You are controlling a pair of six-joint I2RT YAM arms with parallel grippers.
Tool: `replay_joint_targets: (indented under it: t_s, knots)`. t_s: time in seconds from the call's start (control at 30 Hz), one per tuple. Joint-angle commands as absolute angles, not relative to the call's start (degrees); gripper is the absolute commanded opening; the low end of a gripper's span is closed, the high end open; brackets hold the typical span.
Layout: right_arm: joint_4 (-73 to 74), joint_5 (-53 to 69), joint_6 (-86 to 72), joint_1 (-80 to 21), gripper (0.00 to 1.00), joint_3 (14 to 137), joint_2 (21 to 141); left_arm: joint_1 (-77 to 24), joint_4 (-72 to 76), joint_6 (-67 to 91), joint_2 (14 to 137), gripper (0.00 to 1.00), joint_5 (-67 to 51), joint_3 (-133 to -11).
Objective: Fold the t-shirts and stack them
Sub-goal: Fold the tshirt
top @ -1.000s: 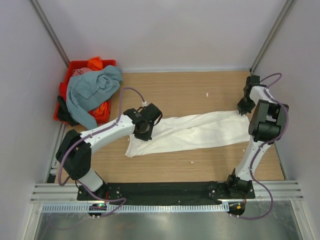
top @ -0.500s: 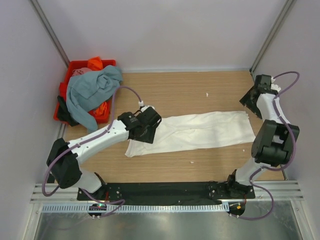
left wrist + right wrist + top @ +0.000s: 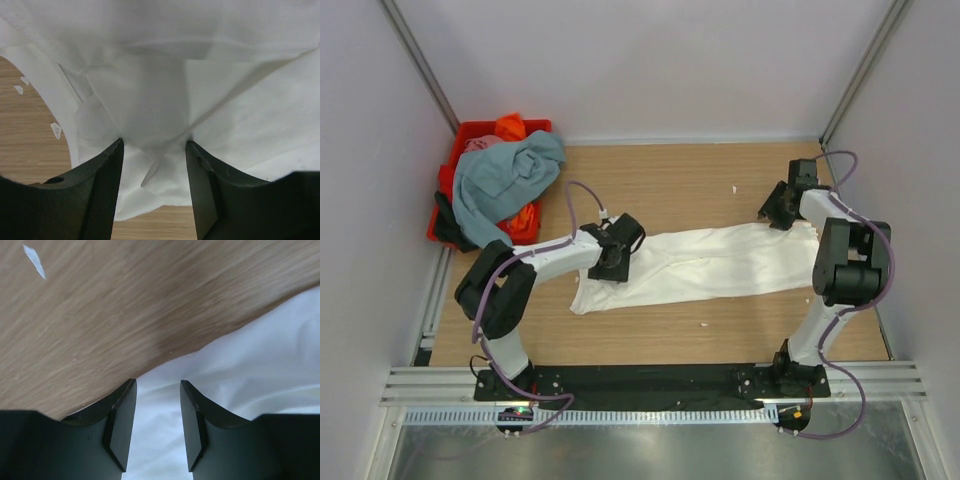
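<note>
A white t-shirt (image 3: 720, 262), folded into a long strip, lies flat across the middle of the wooden table (image 3: 670, 180). My left gripper (image 3: 610, 262) is at its left end. In the left wrist view the gripper (image 3: 154, 142) is open, with crumpled white cloth (image 3: 160, 75) lying between its fingers. My right gripper (image 3: 775, 212) is at the strip's far right edge. In the right wrist view it (image 3: 157, 382) is open over the shirt's edge (image 3: 260, 355), with bare wood (image 3: 125, 305) beyond. A grey-blue t-shirt (image 3: 505, 180), an orange one (image 3: 510, 126), a pink one (image 3: 480, 144) and a dark one (image 3: 445, 225) are heaped at the back left.
A red plastic crate (image 3: 535, 127) at the back left corner holds the heap of shirts, and the grey-blue one hangs over its rim. Small white scraps (image 3: 734, 188) lie on the wood. Grey walls enclose the table on three sides.
My right gripper swung out to the far right corner, then came back left onto the shirt's far right edge. The shirt's right end now lies flat. My left arm's elbow shifted; its gripper came down and opened.
</note>
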State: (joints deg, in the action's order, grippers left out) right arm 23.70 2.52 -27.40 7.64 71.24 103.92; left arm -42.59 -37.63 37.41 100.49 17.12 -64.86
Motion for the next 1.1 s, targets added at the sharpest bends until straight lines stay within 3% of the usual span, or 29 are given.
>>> replay_joint_targets:
  t_s: [0.0, 0.2, 0.33, 0.43, 0.57, 0.6, 0.63, 0.7, 0.77, 0.83, 0.87, 1.0, 1.07]
  knots:
    - [21.4, 2.5, -27.5, 6.6, 0.45, 69.7, 105.4, -41.5, -32.6, 39.0, 100.1, 0.54, 16.3, -62.8]
    - [21.5, -0.8, -31.2, 5.6, 0.43, 59.1, 102.3, -38.1, -31.5, 38.3, 102.7, 0.53, 16.1, -62.2]
    - [20.8, -0.8, -33.0, 1.9, 0.46, 55.2, 101.2, -35.5, -32.3, 37.4, 110.5, 0.5, 14.9, -69.9]
    - [20.9, 3.4, -35.6, 0.0, 0.48, 52.9, 99.7, -32.1, -37.3, 35.5, 121.0, 0.5, 14.2, -84.3]
    - [20.4, 5.7, -42.4, -8.2, 0.5, 45.1, 92.3, -27.3, -49.9, 33.1, 140.0, 0.51, 12.9, -122.4]
    - [19.3, 7.0, -44.1, -13.9, 0.5, 43.8, 90.5, -26.3, -52.7, 33.6, 149.2, 0.51, 11.5, -131.0]
    - [19.2, 9.8, -46.2, -16.8, 0.5, 42.8, 89.0, -24.5, -55.1, 33.9, 154.7, 0.52, 7.3, -149.7]
    - [19.4, 11.7, -52.9, -27.3, 0.51, 42.4, 84.4, -23.2, -53.4, 35.0, 161.4, 0.56, 1.3, -162.9]
    - [21.4, 9.1, -56.4, -33.5, 0.54, 46.3, 81.1, -21.9, -38.1, 36.2, 158.4, 0.61, -4.3, -156.8]
    - [27.8, 6.5, -56.0, -38.5, 0.62, 51.0, 77.9, -21.5, -26.6, 36.6, 149.7, 0.72, -6.2, -142.9]
    - [30.1, 3.5, -55.2, -39.2, 0.66, 56.1, 77.2, -21.7, -23.2, 35.8, 148.6, 0.76, -7.7, -143.0]
    - [40.7, -9.3, -47.3, -39.3, 0.8, 68.4, 77.1, -22.8, -27.1, 32.1, 145.6, 0.99, -12.6, -152.4]
    - [41.2, -11.9, -44.8, -37.9, 0.86, 73.6, 78.3, -22.9, -26.8, 30.9, 138.0, 1.0, -13.1, -148.2]
